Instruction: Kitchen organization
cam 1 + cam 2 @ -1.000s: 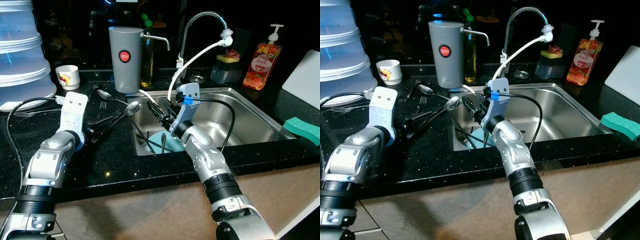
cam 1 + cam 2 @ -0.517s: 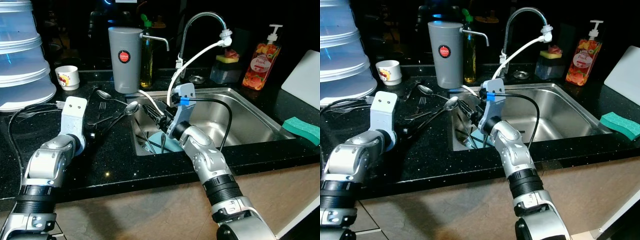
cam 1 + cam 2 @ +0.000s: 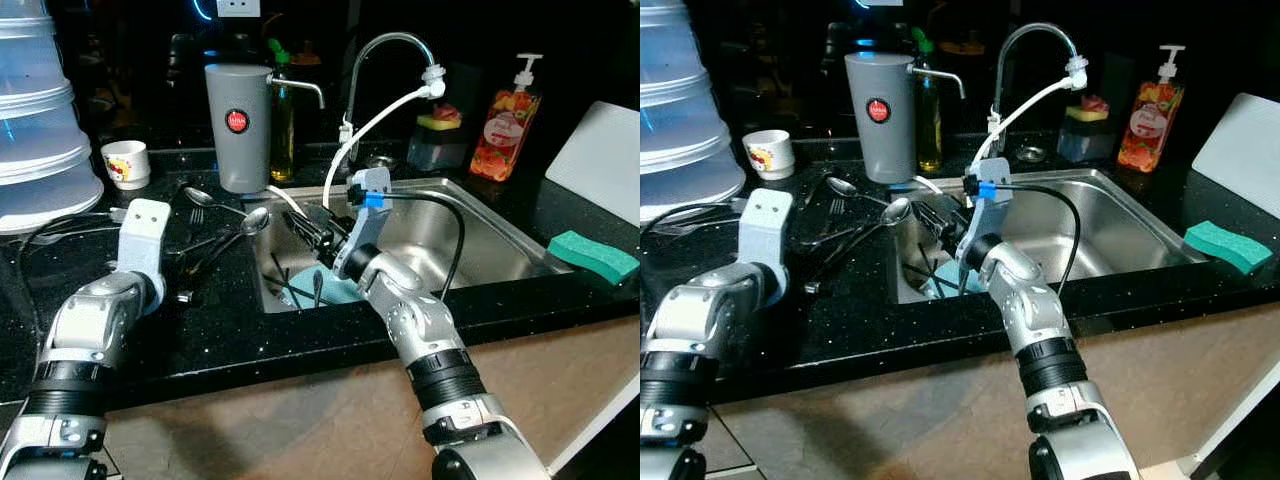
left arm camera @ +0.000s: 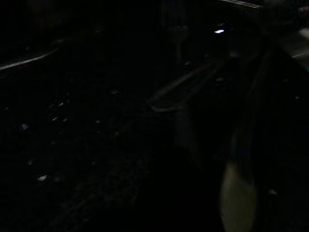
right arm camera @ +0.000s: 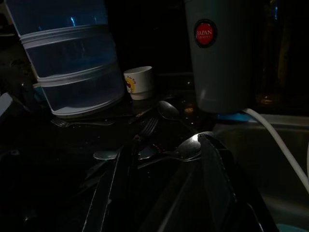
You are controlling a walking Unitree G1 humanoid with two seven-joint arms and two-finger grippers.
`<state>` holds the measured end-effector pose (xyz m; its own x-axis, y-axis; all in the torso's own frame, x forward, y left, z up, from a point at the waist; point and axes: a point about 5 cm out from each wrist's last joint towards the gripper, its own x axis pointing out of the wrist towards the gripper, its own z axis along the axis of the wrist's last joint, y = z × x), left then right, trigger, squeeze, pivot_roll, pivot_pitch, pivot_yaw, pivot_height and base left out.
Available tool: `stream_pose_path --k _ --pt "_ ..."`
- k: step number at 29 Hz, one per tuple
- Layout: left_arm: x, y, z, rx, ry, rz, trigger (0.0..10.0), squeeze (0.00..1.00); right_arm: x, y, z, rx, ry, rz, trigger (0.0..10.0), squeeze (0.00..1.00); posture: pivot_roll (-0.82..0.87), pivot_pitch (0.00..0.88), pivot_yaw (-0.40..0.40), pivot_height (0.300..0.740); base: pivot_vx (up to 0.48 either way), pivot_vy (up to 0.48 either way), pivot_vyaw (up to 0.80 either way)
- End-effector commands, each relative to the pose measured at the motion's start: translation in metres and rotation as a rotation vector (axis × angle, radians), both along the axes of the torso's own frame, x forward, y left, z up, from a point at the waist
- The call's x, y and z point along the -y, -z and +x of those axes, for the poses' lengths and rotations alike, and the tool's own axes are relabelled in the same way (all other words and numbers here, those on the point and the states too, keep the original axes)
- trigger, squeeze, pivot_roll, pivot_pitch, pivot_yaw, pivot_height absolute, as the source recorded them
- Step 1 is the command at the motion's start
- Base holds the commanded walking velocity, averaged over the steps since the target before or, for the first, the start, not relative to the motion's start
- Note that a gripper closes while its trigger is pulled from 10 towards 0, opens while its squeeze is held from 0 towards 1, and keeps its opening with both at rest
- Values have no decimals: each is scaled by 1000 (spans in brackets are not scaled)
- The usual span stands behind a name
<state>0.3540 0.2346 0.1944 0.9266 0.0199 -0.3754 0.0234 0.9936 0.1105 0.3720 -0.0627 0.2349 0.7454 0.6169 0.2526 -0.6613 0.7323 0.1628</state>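
Several pieces of loose steel cutlery [image 3: 215, 240], spoons and forks in a heap, lie on the black speckled countertop [image 3: 230, 320] just left of the sink, and they look like what the tidying concerns. Furthest left stands a stack of translucent blue-white plastic containers [image 3: 40, 120], with a small white printed cup [image 3: 126, 163] near it. The left gripper [image 3: 180, 268] rests low on the counter at the near edge of the cutlery heap; its wrist view is too dark to show whether its fingers are apart or together, so that cannot be told. Behind the heap stands a tall grey cylindrical canister with a red round label [image 3: 238, 127], beside a dark bottle.

The right gripper [image 5: 164, 188] hangs over the stainless steel sink [image 3: 470, 235], short of the left rim and the shiny spoon [image 5: 186, 147] lying nearest that rim. Its two black fingers [image 5: 217, 183] stand clearly apart with nothing between them, the spoon's bowl just beyond their tips. A turquoise item [image 3: 335, 290] and a few utensils lie in the sink below the arm. Further right are an orange pump soap bottle [image 3: 497, 133] and a green sponge [image 3: 592, 256].

The step in hand appears to be the approach to a spoon. Next, the left gripper would probably need to bracket the spoon's thin handle, close firmly and lift without disturbing the pile.
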Motion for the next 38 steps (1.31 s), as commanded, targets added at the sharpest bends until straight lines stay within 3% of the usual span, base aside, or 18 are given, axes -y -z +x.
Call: stream_pose_path --k 1,11,18,25,32,35,38 --pt "-12 17 -4 -89 -53 25 0 0 0 0 -1 -5 -12 8 10000 0 26 0 -10 740 0 0 0" --pt "-26 -3 -7 32 -164 106 0 0 1 -3 -1 -7 -25 24 10000 0 25 0 -12 740 0 0 0" --pt "-24 -47 -12 278 -252 201 0 0 3 -7 -1 2 -34 39 10000 0 26 0 -12 740 0 0 0" --pt "-8 -67 -12 472 -200 174 0 0 2 -9 -2 3 -47 49 10000 0 30 0 -17 740 0 0 0" --pt "13 -62 -1 504 -58 84 0 0 1 -10 -1 2 -49 55 10000 0 25 0 -18 740 0 0 0" --pt "12 -64 2 506 -58 79 0 0 2 -10 -2 2 -48 57 10000 0 25 0 -18 740 0 0 0" --pt "4 -85 7 569 -85 152 0 0 4 -12 -3 5 -48 68 10000 0 15 0 -10 740 0 0 0"
